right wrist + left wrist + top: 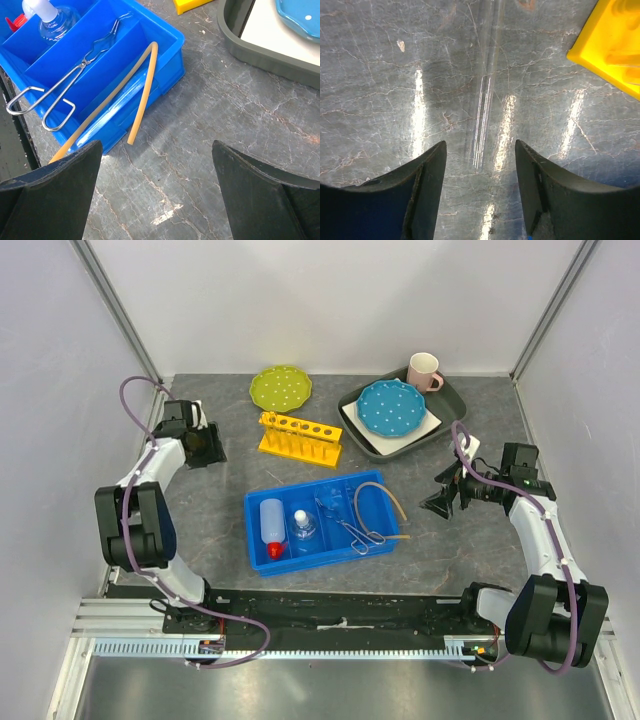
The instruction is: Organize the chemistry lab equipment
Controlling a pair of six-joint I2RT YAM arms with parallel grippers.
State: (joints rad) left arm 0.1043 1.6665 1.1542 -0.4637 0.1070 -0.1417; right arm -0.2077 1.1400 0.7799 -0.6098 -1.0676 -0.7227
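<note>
The left pincer (480,145) hangs low over the table (375,90) with its two fingers apart, and it grasps nothing. A thin glass tube (484,100) lies flat on the table. Its near end sits in the gap ahead of the fingers, and neither finger touches it. The yellow rack (615,45) is close by on one side.

The right pincer (156,145) is spread wide and it is empty too. It hangs just beside the blue box (167,70).

Most of the lab things are in that box already. The squeeze bottle (271,520) lies and the flask (57,22) stands in their own slots. The tongs (86,61) lie across the next slot. The rubber tube (145,80) is only partly in, and one end hangs over the wall down toward the table.

Here is what I think could go wrong:

- The glass tube is round and smooth, so a bump from one finger could make it roll away.
- It is see-through (you can hardly spot it from above), so a grab could miss it.
- Glass breaks, so a hard squeeze or a push down on the table could crack it.
- A wide swing of the left pincer could knock the yellow rack.
- The right pincer could catch the loose end of the rubber tube and drag it out of the box.
</note>
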